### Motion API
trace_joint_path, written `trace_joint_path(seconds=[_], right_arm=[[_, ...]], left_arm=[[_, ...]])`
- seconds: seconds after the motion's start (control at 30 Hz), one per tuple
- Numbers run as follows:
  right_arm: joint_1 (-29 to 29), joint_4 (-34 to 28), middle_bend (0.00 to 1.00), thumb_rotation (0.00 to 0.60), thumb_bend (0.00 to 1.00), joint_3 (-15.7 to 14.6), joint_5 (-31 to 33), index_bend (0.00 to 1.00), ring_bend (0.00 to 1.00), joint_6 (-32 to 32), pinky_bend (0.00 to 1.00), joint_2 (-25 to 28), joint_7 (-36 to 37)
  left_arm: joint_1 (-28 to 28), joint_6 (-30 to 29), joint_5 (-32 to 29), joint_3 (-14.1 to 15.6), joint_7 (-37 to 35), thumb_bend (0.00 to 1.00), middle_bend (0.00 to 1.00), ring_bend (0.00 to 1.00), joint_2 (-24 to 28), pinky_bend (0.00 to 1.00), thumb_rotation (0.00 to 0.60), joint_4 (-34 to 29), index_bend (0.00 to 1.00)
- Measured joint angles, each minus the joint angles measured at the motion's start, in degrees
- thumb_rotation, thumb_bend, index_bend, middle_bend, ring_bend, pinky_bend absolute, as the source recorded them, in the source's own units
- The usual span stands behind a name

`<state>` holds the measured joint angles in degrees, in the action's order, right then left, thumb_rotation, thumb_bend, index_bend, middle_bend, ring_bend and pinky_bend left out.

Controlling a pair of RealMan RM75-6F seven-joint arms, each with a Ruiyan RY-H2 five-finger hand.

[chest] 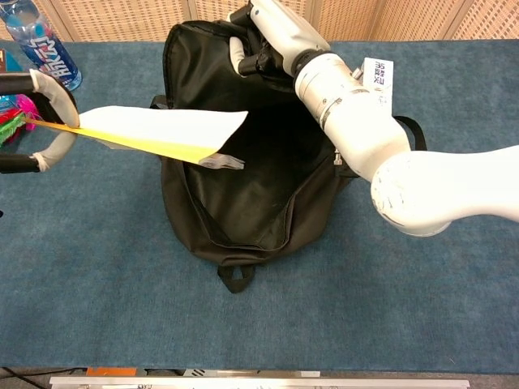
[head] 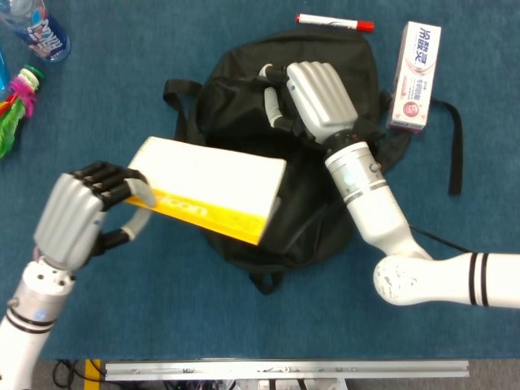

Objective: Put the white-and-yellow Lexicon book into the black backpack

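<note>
The white-and-yellow Lexicon book (head: 213,187) (chest: 162,132) hangs in the air, tilted, its right end over the mouth of the black backpack (head: 317,219) (chest: 251,194). My left hand (head: 85,213) (chest: 45,121) grips the book's left end. My right hand (head: 313,97) (chest: 272,36) holds the backpack's upper flap lifted, so the opening gapes wide toward the book. The dark inside of the bag shows in the chest view.
A red-capped marker (head: 335,22) and a toothpaste box (head: 415,75) (chest: 375,81) lie behind and right of the bag. A water bottle (head: 36,31) (chest: 39,47) and colourful feathers (head: 18,106) sit at the far left. A strap (head: 453,146) trails right.
</note>
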<state>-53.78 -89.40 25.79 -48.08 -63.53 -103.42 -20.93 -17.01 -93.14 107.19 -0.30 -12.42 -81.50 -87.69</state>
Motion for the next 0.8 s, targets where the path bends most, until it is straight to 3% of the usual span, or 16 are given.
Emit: trace_joint_path(seconds=[0.33, 0.8], right_arm=[[-0.7, 0.7, 0.63, 0.6, 0.63, 0.7, -0.1, 0.7, 0.61, -0.6, 0.78, -1.3, 1.5], [-0.6, -0.4, 0.63, 0.6, 0.63, 1.1, -0.7, 0.7, 0.61, -0.2, 0.78, -1.6, 4.2]], left_arm=[[-4.6, 6.4, -0.3, -0.4, 0.0, 0.41, 0.58, 0.54, -4.4, 0.55, 0.6, 0.5, 0.66], [-9.9, 11.8, -6.3, -4.8, -0.9, 0.41, 0.58, 0.54, -10.3, 0.55, 0.6, 1.2, 0.66]])
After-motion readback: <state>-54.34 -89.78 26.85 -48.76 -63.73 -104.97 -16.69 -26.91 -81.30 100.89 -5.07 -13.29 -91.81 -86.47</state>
